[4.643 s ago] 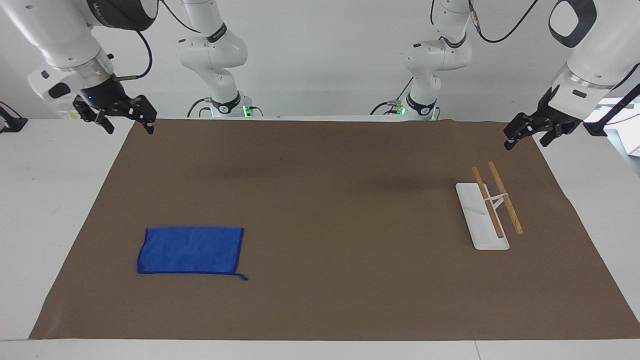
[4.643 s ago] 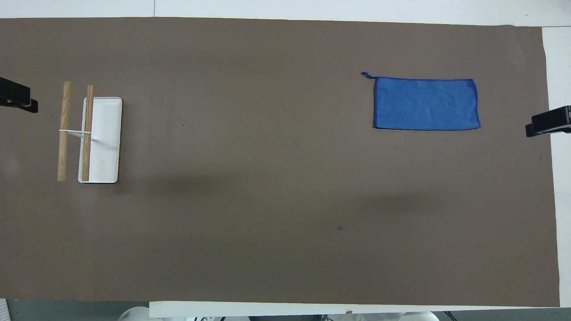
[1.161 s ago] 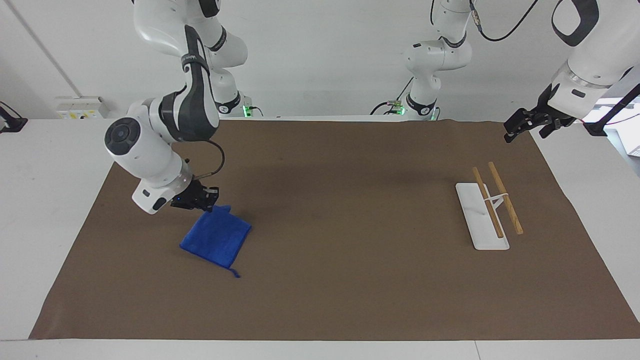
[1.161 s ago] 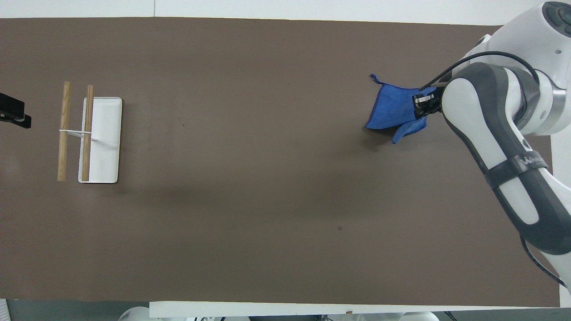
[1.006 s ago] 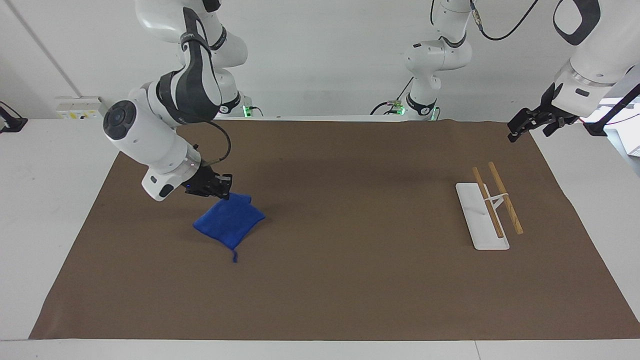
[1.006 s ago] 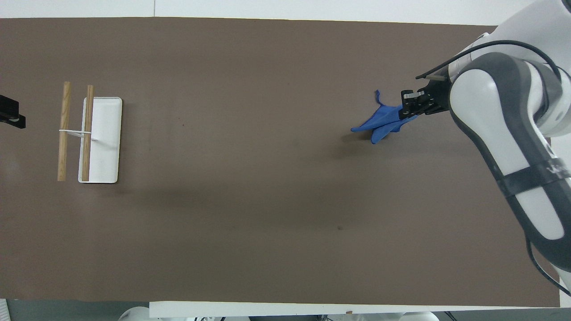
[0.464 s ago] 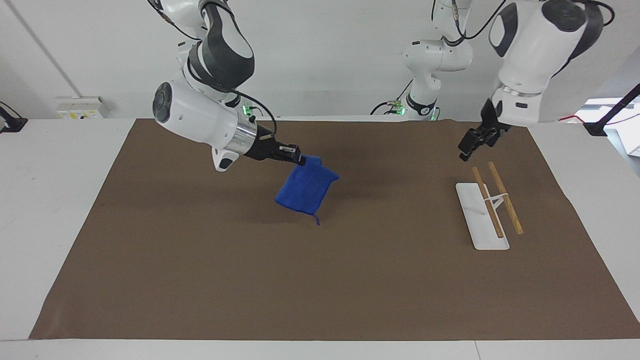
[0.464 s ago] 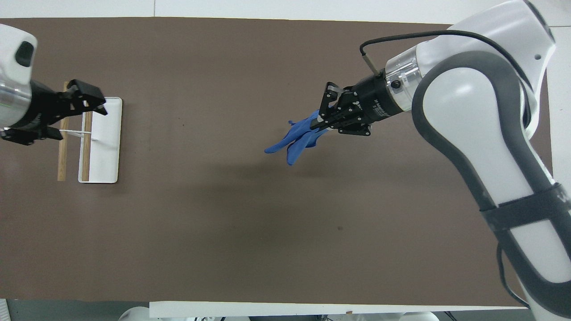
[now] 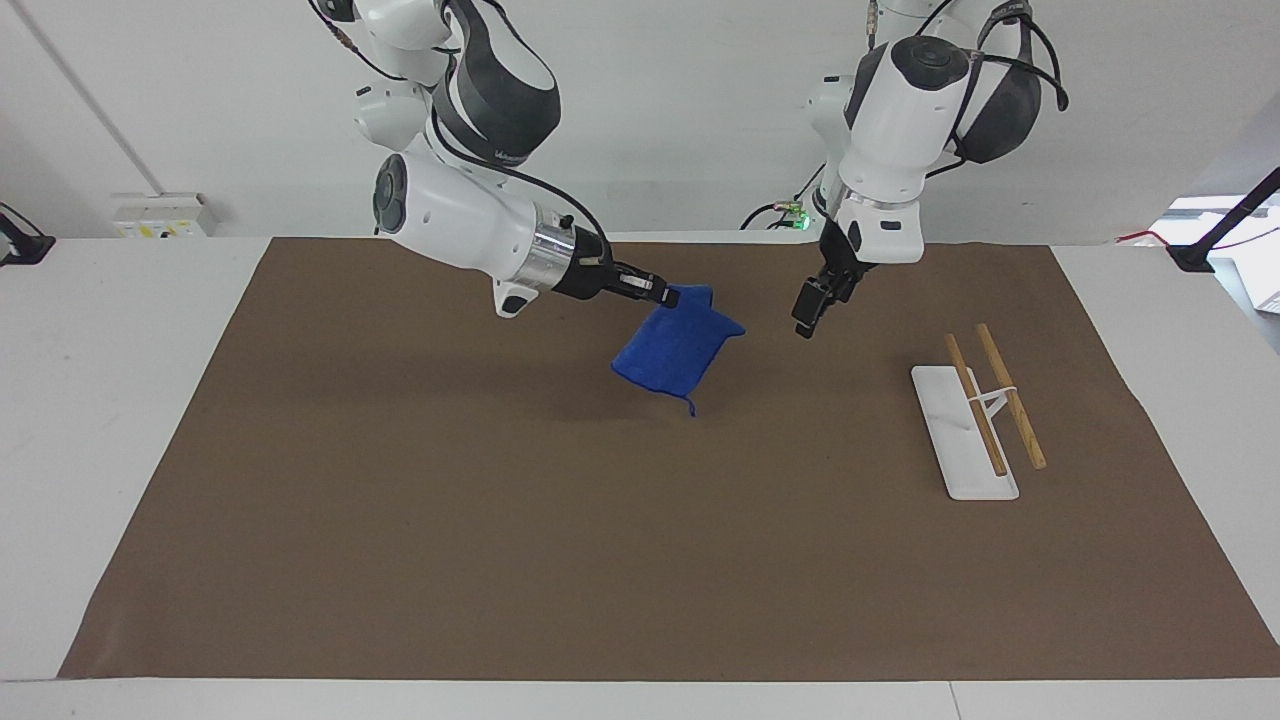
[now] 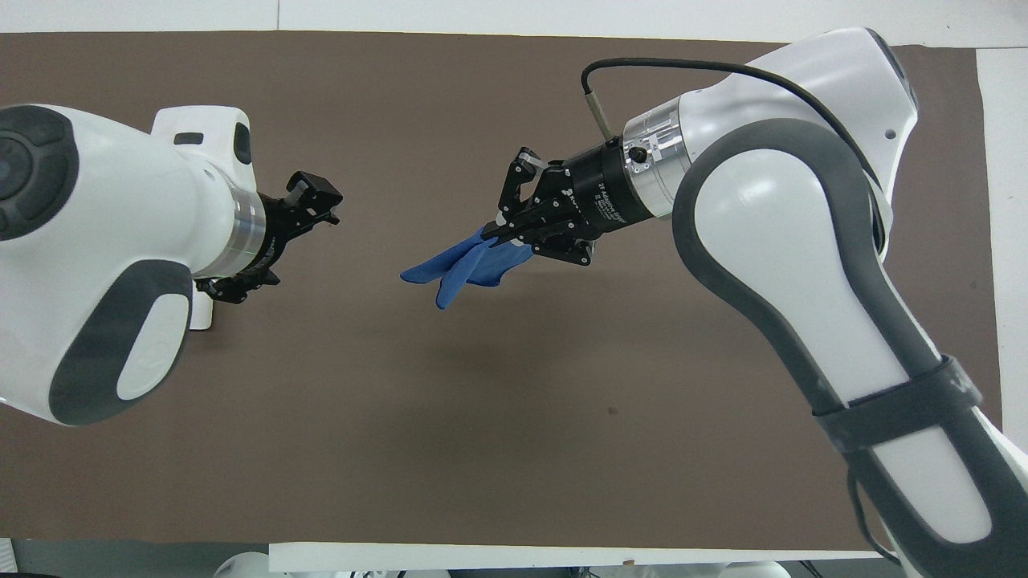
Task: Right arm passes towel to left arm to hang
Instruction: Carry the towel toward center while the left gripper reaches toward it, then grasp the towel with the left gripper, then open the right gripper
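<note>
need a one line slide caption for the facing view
Right gripper holds the blue towel aloft mid-table as the open left gripper nears it.

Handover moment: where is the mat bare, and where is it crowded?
Bare: the mat from the rack to the right arm's end. Crowded in the air mid-table: right gripper holds the towel up; left gripper hangs open beside it.

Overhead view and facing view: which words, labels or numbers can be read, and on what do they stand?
White lettering on the body of the right gripper, which holds the towel: too small to read.
White lettering on the right arm's dark band: too blurred to read.
The towel, the left gripper and the rack: no text seen.
</note>
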